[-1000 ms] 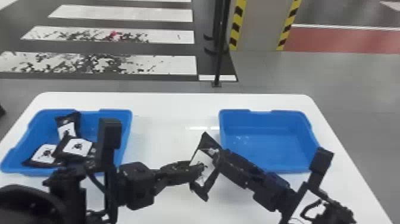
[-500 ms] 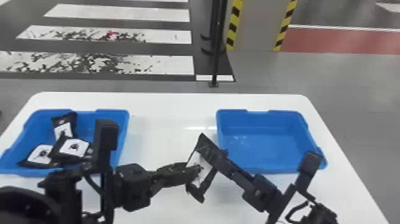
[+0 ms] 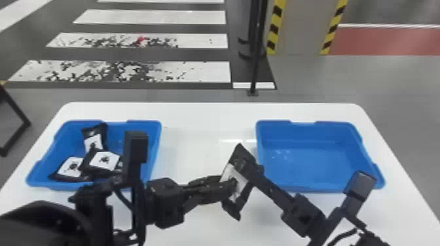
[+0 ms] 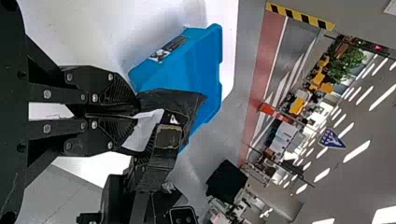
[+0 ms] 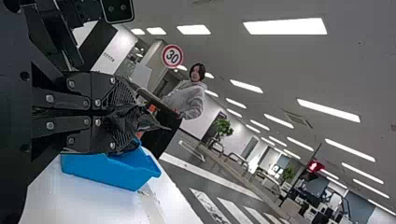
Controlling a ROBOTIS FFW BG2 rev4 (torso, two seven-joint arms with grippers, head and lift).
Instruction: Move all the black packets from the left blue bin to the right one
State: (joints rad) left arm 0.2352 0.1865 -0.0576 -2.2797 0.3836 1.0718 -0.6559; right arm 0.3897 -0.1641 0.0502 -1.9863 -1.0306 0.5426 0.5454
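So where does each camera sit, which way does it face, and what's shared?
Head view: on head, forward and down; left arm, right arm, white table show.
Left wrist view: left wrist, past left gripper toward right blue bin.
Right wrist view: right wrist, past right gripper toward left blue bin.
Head and left wrist views share a white-labelled black packet.

Bright ceiling lamps light the scene, with pale glare toward the far edge of the table and soft shadow beside the right blue bin.
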